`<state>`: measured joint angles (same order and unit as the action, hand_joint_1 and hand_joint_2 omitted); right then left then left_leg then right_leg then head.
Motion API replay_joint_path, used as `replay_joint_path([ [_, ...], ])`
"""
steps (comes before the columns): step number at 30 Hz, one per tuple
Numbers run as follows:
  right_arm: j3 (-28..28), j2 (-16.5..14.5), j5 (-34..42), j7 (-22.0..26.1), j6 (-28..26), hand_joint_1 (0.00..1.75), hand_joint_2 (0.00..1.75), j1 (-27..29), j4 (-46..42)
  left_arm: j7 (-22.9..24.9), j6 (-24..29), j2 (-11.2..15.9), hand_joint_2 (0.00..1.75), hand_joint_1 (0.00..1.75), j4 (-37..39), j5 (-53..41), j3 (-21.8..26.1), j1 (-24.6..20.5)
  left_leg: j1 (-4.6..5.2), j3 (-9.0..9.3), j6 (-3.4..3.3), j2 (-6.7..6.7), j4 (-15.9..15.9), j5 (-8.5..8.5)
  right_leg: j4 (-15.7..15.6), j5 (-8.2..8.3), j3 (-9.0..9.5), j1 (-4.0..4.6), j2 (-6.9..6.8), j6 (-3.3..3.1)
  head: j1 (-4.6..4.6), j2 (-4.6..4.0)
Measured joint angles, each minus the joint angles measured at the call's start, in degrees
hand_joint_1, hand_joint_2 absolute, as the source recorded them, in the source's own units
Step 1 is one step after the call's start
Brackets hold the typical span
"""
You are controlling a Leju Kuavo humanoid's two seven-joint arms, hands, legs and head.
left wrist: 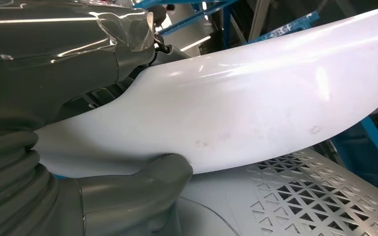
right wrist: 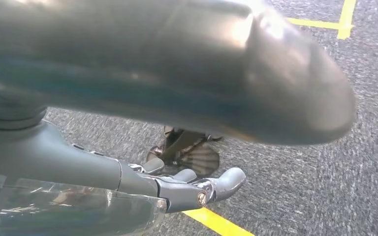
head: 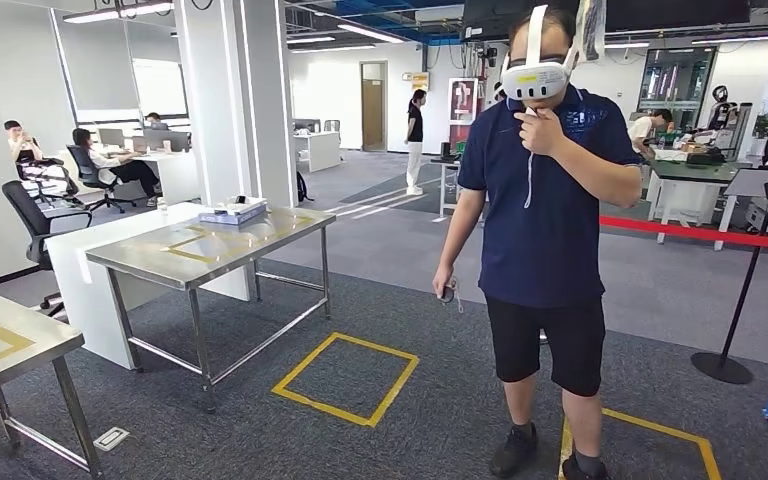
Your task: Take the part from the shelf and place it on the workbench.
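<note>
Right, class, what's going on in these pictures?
The robot's left hand holds a long white curved part between thumb and fingers, with blue shelf framing behind. Its right hand hangs open above grey carpet. Ahead, a person in a headset stands near a steel workbench that the part has not reached.

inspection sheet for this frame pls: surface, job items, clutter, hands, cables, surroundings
Surface: steel workbench ahead on the left, yellow tape outline on top.
Job's things: white curved part gripped by left hand.
Clutter: small box on the workbench's far end.
Hands: left hand grips the part; right hand holds nothing, above carpet.
Cables: thin cord hanging from the person's raised hand.
Surroundings: person in headset standing close ahead; yellow floor square; red barrier.
</note>
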<state>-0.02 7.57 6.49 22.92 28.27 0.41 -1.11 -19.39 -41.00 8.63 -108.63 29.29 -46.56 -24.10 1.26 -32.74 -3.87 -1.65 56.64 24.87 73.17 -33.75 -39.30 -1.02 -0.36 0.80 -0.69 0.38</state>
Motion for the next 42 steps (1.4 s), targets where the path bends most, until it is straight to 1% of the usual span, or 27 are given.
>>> replay_joint_path([
  [1, 0.01, 0.04, 0.03, -0.02, -0.02, 0.0, 0.0, 0.1, 0.07, 0.02, 0.0, -0.01, 1.75, 1.75, 0.03, -0.01, -0.03, 0.07, 0.0, 0.02, 0.02, -0.91, 0.03, 0.02, 1.42, -0.04, -1.1, -0.03, 0.15, 0.29, 0.04, -0.01],
  [2, 0.01, 0.05, 0.03, -0.03, -0.03, 0.0, 0.0, 0.15, 0.09, 0.04, 0.0, -0.02, 1.75, 1.75, 0.04, -0.01, -0.05, 0.11, -0.01, 0.08, 0.08, -1.82, 0.07, 0.06, 0.37, 0.99, -1.01, -0.12, 0.24, 0.77, 0.1, -0.01],
  [4, 0.02, 0.11, 0.02, -0.06, -0.08, 0.0, 0.0, 0.13, 0.12, 0.04, 0.0, -0.05, 1.75, 1.75, 0.04, -0.01, -0.07, 0.12, -0.08, 0.18, 0.45, -3.46, 0.41, 0.34, -7.32, 4.85, 1.97, -0.55, 1.26, 1.83, 0.18, 0.0],
  [5, 0.02, 0.14, 0.03, -0.07, -0.09, 0.0, 0.0, 0.1, 0.16, 0.04, 0.0, -0.05, 1.75, 1.75, 0.04, 0.0, -0.06, 0.13, 0.0, 0.1, 0.78, -4.19, 0.74, 0.59, -11.08, 6.45, 3.63, -0.69, 2.07, 2.0, 0.25, -0.01],
  [7, 0.04, 0.14, 0.08, -0.1, -0.07, 0.0, 0.0, -0.06, 0.27, 0.07, 0.0, -0.03, 1.75, 1.75, 0.03, 0.04, -0.02, 0.14, 0.11, -0.23, 1.36, -5.21, 1.3, 1.0, -14.52, 7.76, 5.3, -0.69, 3.07, 1.4, 0.26, 0.0],
  [9, 0.05, 0.1, 0.23, -0.24, -0.03, 0.0, 0.0, -0.32, 0.32, 0.08, -0.05, 0.09, 1.75, 1.75, 0.03, 0.14, 0.05, 0.16, 0.05, -0.46, 1.65, -5.93, 1.47, 1.18, -14.52, 7.69, 5.5, -0.6, 2.29, 0.45, 0.14, 0.01],
  [10, 0.07, 0.09, 0.37, -0.37, -0.03, 0.0, 0.0, -0.4, 0.33, 0.07, -0.1, 0.19, 1.75, 1.75, 0.03, 0.21, 0.08, 0.15, 0.03, -0.67, 1.86, -5.49, 1.81, 1.47, -14.59, 7.64, 5.62, -0.63, 1.82, 0.15, 0.09, 0.02],
  [12, 0.08, 0.05, 0.6, -0.6, -0.04, 0.0, 0.0, -0.4, 0.34, 0.05, -0.17, 0.33, 1.75, 1.75, 0.04, 0.35, 0.1, 0.07, -0.12, -2.25, 2.5, -2.7, 5.08, 3.33, -14.69, 7.47, 5.94, -0.71, 0.82, -0.5, -0.11, 0.01],
  [14, 0.08, 0.02, 0.78, -0.73, -0.09, 0.0, 0.0, -0.24, 0.38, 0.03, -0.17, 0.39, 1.75, 1.75, 0.13, 0.49, 0.09, 0.03, -0.5, -6.0, 3.1, 0.43, 12.24, 6.43, -14.7, 7.19, 6.11, -0.39, -0.28, -1.03, -0.3, 0.01],
  [15, 0.08, -0.01, 0.83, -0.83, -0.13, 0.0, 0.0, -0.16, 0.42, 0.02, -0.18, 0.41, 1.75, 1.75, 0.24, 0.53, 0.07, 0.05, -0.72, -8.05, 3.28, 1.05, 15.81, 7.58, -14.7, 7.04, 6.14, -0.25, -0.95, -1.18, -0.31, 0.02],
  [16, 0.08, -0.01, 0.86, -0.91, -0.16, 0.0, 0.0, -0.11, 0.45, 0.02, -0.19, 0.45, 1.75, 1.75, 0.36, 0.55, 0.06, 0.09, -0.86, -9.42, 3.35, 1.37, 17.87, 7.85, -14.69, 6.91, 6.21, -0.14, -1.67, -1.26, -0.34, 0.02],
  [17, 0.08, -0.02, 0.88, -0.98, -0.19, 0.0, 0.0, -0.1, 0.49, 0.02, -0.19, 0.49, 1.75, 1.75, 0.47, 0.55, 0.05, 0.11, -0.94, -9.73, 3.32, 1.56, 17.87, 7.1, -14.69, 6.75, 6.33, -0.04, -2.42, -1.29, -0.36, 0.02],
  [18, 0.08, -0.04, 0.88, -1.02, -0.2, 0.0, 0.0, -0.13, 0.5, 0.02, -0.2, 0.53, 1.75, 1.75, 0.52, 0.56, 0.05, 0.13, -0.89, -8.68, 3.13, 1.84, 15.42, 5.42, -14.69, 6.57, 6.54, 0.04, -3.08, -1.27, -0.38, 0.02],
  [19, 0.08, -0.08, 0.88, -1.02, -0.21, 0.0, 0.0, -0.17, 0.5, 0.02, -0.2, 0.56, 1.75, 1.75, 0.54, 0.56, 0.06, 0.12, -0.66, -6.62, 2.69, 2.76, 11.35, 3.28, -14.71, 6.39, 6.84, 0.13, -3.72, -1.25, -0.4, 0.02],
  [20, 0.08, -0.2, 0.88, -1.02, -0.21, 0.0, 0.0, -0.2, 0.5, 0.02, -0.2, 0.56, 1.75, 1.75, 0.53, 0.57, 0.07, 0.06, -0.22, -4.5, 2.19, 4.32, 7.27, 1.84, -14.73, 6.17, 7.15, 0.24, -4.33, -1.14, -0.38, 0.01],
  [22, 0.08, -0.43, 0.9, -1.02, -0.22, 0.0, 0.0, -0.21, 0.51, -0.01, -0.2, 0.52, 1.75, 1.75, 0.52, 0.59, 0.08, -0.15, 0.61, -1.99, 1.39, 6.61, 2.44, 0.82, -14.82, 5.82, 7.55, 0.43, -5.53, -0.8, -0.37, 0.01],
  [23, 0.08, -0.5, 0.92, -1.03, -0.24, 0.0, 0.0, -0.21, 0.52, -0.02, -0.2, 0.5, 1.75, 1.75, 0.52, 0.61, 0.08, -0.24, 0.85, -1.86, 1.26, 6.81, 1.97, 1.11, -14.87, 5.69, 7.65, 0.49, -6.12, -0.58, -0.32, 0.01],
  [25, 0.08, -0.47, 0.96, -1.04, -0.28, 0.0, 0.0, -0.22, 0.52, -0.04, -0.2, 0.49, 1.75, 1.75, 0.52, 0.63, 0.09, -0.31, 0.92, -1.99, 1.17, 6.04, 1.93, 1.12, -14.94, 5.57, 7.75, 0.47, -6.93, -0.35, -0.3, 0.02],
  [29, 0.08, -0.45, 0.97, -1.06, -0.3, 0.0, 0.0, -0.23, 0.52, -0.05, -0.2, 0.5, 1.75, 1.75, 0.52, 0.63, 0.09, -0.3, 0.92, -2.02, 1.13, 5.79, 1.91, 1.09, -15.03, 5.57, 7.85, 0.46, -7.2, -0.3, -0.28, 0.01],
  [31, 0.08, -0.53, 1.01, -1.14, -0.33, 0.0, 0.0, -0.33, 0.51, -0.09, -0.2, 0.5, 1.75, 1.75, 0.49, 0.63, 0.11, -0.28, 0.64, -1.32, 0.8, 4.77, 0.98, 0.7, -15.4, 5.47, 8.36, 0.53, -7.68, -0.09, -0.34, 0.02],
  [33, 0.11, -0.45, 1.21, -1.31, -0.47, 0.0, 0.0, -0.23, 0.57, -0.18, -0.23, 0.31, 1.75, 1.75, 0.71, 0.62, -0.01, -0.25, 0.03, 0.01, 0.35, 1.29, -0.54, -0.13, -7.13, 2.75, 3.92, 0.27, -3.93, 0.3, -0.16, 0.02],
  [35, 0.16, -0.3, 1.37, -1.46, -0.58, 0.0, 0.0, 0.0, 0.65, -0.24, -0.26, 0.11, 1.75, 1.75, 1.0, 0.61, -0.17, -0.24, -0.43, 0.68, 0.41, -2.32, -0.99, -0.44, -1.67, 2.12, -0.08, -0.34, 0.28, 1.29, 0.12, 0.01],
  [36, 0.17, -0.3, 1.37, -1.49, -0.58, 0.0, 0.0, 0.0, 0.66, -0.24, -0.26, 0.11, 1.75, 1.75, 1.03, 0.61, -0.19, -0.22, -0.57, 0.68, 0.7, -3.29, -0.69, -0.22, -5.26, 4.16, 1.11, -0.66, 0.74, 2.09, 0.18, 0.01],
  [37, 0.2, -0.32, 1.38, -1.51, -0.58, 0.0, 0.0, -0.02, 0.68, -0.24, -0.26, 0.11, 1.75, 1.75, 1.03, 0.61, -0.2, -0.22, -0.63, 0.52, 1.1, -4.07, -0.17, 0.14, -9.24, 6.02, 2.65, -0.98, 1.83, 2.69, 0.25, 0.01],
  [38, 0.23, -0.34, 1.38, -1.51, -0.58, 0.0, 0.0, -0.1, 0.71, -0.24, -0.26, 0.11, 1.75, 1.75, 1.03, 0.61, -0.2, -0.22, -0.66, 0.26, 1.52, -4.76, 0.42, 0.57, -12.42, 7.37, 3.99, -1.2, 2.66, 2.78, 0.33, 0.0],
  [40, 0.34, -0.37, 1.38, -1.52, -0.58, 0.0, 0.0, -0.28, 0.77, -0.24, -0.26, 0.15, 1.75, 1.75, 1.03, 0.62, -0.19, -0.19, -0.64, -0.3, 2.18, -5.73, 1.21, 1.18, -14.73, 8.1, 5.06, -1.14, 3.43, 1.87, 0.31, -0.01],
  [42, 0.47, -0.39, 1.38, -1.52, -0.57, 0.0, 0.0, -0.46, 0.78, -0.24, -0.27, 0.23, 1.75, 1.75, 1.02, 0.64, -0.14, -0.1, -0.84, -0.45, 2.48, -6.25, 1.36, 1.4, -14.72, 7.97, 5.28, -0.96, 2.3, 0.78, 0.18, 0.01],
])
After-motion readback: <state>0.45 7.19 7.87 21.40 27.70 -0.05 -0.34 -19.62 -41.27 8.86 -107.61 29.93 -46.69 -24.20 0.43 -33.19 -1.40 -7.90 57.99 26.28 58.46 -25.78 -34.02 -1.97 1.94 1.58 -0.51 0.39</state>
